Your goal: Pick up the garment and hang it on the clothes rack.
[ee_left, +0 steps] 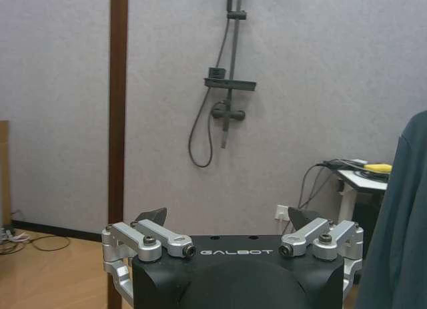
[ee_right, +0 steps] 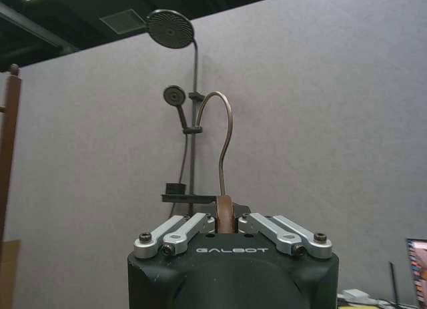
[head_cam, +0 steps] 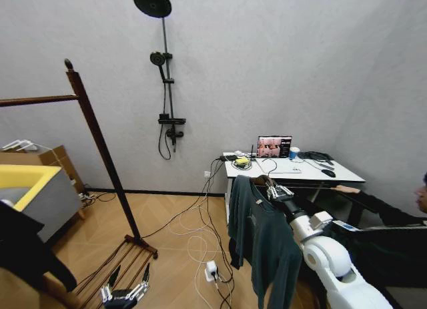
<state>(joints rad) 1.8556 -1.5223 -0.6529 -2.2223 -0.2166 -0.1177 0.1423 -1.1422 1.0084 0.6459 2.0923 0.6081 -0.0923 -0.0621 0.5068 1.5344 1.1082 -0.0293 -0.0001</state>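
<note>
The dark teal garment (head_cam: 261, 234) hangs in the air at the lower right of the head view, on a wooden hanger. My right gripper (head_cam: 272, 187) is shut on the hanger's top. In the right wrist view the fingers (ee_right: 200, 223) clamp the wooden neck (ee_right: 224, 215), and the metal hook (ee_right: 225, 132) curves up above them. The clothes rack (head_cam: 100, 145) stands to the left, its post slanting down to a slatted base (head_cam: 123, 265); the post (ee_left: 118, 109) also appears in the left wrist view. My left gripper (head_cam: 124, 294) hangs low by the rack's base, open and empty (ee_left: 227, 219).
A wall shower set (head_cam: 163, 75) is straight ahead. A white desk (head_cam: 343, 171) with a laptop (head_cam: 274, 146) stands at the right, cables and a power strip (head_cam: 211, 269) on the floor before it. A grey and yellow bin (head_cam: 30, 192) and a black garment (head_cam: 27, 249) are at the left. A person sits at the right edge.
</note>
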